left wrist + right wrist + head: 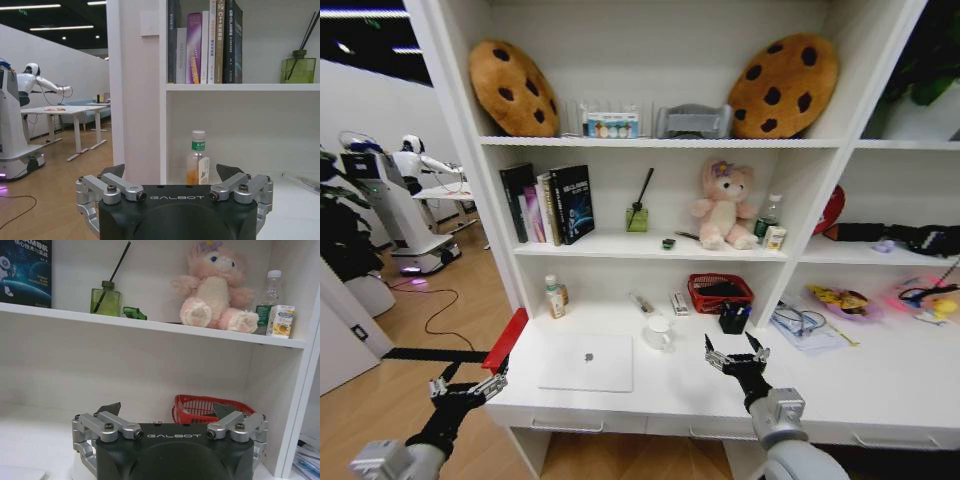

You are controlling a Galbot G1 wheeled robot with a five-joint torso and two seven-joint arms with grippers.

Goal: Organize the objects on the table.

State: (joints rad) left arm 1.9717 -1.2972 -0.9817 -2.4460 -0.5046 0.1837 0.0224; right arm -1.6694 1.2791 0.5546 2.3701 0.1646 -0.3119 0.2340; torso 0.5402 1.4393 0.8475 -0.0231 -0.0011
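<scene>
- Nearest to the head camera is the right pincer [738, 353], at 6 o'clock over the front part of the table [840, 395], with its fingers spread apart and nothing between them.
- Left pincer [468, 384] hangs at 8 o'clock, off the left end of the table and over the wooden floor; it is also released and grasps nothing.
- Thin silver laptop [587, 362] lies closed and flat near the front edge, long axis running left to right, parallel to this edge. It is between the two pincers, nearer to the left one but well apart from it.
- White mug [658, 332] stands just beside the laptop's far right corner, at 11 o'clock from the right pincer.
- Behind, near the back wall, are a small bottle [553, 297], a red basket [720, 292] and a dark pen holder [733, 318].
- Bare tabletop is open in front of the right pincer and toward 4 o'clock.
</scene>
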